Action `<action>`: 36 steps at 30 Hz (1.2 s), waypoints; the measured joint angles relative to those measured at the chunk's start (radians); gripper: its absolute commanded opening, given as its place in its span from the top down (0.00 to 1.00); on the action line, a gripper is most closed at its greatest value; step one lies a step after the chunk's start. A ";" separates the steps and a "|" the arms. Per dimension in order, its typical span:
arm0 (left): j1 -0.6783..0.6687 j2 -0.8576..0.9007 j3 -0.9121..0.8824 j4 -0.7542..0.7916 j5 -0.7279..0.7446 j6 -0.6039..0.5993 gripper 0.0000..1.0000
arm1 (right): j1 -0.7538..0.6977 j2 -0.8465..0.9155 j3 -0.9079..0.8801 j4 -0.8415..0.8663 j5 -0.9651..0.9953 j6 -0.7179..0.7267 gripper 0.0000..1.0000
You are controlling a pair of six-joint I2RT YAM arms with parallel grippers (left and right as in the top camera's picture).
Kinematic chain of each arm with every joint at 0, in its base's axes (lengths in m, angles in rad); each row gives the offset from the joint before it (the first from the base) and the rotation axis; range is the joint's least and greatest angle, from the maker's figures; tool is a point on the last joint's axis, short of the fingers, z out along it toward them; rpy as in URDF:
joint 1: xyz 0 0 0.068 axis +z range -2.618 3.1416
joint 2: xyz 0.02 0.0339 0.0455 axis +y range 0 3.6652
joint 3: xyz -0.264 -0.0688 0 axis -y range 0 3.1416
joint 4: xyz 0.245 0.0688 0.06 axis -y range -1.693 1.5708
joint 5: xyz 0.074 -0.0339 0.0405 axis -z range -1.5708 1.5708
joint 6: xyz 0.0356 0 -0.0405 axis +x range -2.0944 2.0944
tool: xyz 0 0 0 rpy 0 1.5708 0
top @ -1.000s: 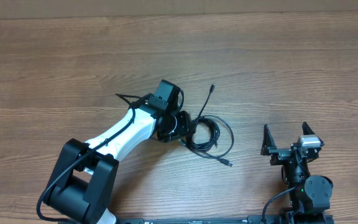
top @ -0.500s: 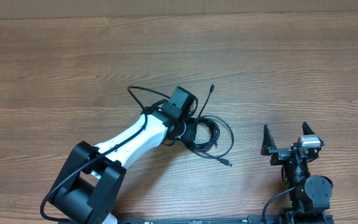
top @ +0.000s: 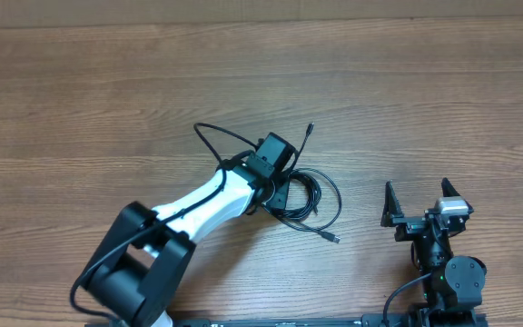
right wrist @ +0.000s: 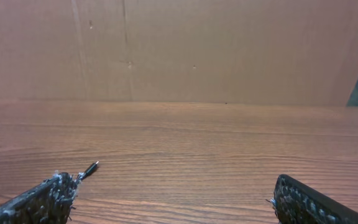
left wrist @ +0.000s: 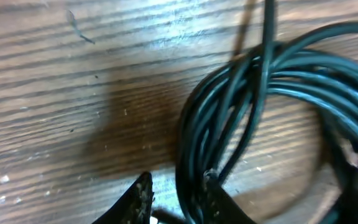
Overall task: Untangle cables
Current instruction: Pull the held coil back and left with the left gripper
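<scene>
The cables (top: 314, 195) are a coil of thin black cords at the table's middle. One plug end (top: 310, 129) sticks out to the far side and a silver-tipped one (top: 333, 238) to the near side. My left gripper (top: 280, 188) sits at the coil's left edge, mostly under its wrist camera. In the left wrist view the coil (left wrist: 278, 81) fills the right side, and several strands run between the narrowed fingers of my left gripper (left wrist: 176, 190), against the right one. My right gripper (top: 417, 195) stands open and empty to the right of the coil; a plug tip (right wrist: 91, 168) lies beyond its left finger.
The left arm's own thicker black cable (top: 216, 136) loops above the table just left of the wrist. A brown cardboard wall (right wrist: 179, 50) stands along the table's far edge. Bare wood (top: 107, 91) lies all around.
My left arm has swung to the right onto the coil's left edge and its fingers have closed in around the strands. The right arm has not moved.
</scene>
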 measured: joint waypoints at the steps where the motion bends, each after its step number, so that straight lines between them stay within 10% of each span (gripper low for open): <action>1: 0.000 0.013 0.002 0.007 0.001 0.000 0.74 | 0.000 0.000 0.000 0.000 0.000 0.000 0.00; 7: 0.000 0.065 0.038 0.032 0.031 0.001 0.96 | 0.000 0.000 0.000 -0.001 0.000 0.000 0.00; 21: 0.065 0.045 0.122 -0.291 -0.070 0.101 0.96 | 0.000 0.000 0.000 -0.001 0.000 0.000 0.00; 36: 0.171 -0.415 0.237 -0.423 -0.085 0.147 0.96 | 0.000 0.000 0.000 -0.001 0.000 0.000 0.00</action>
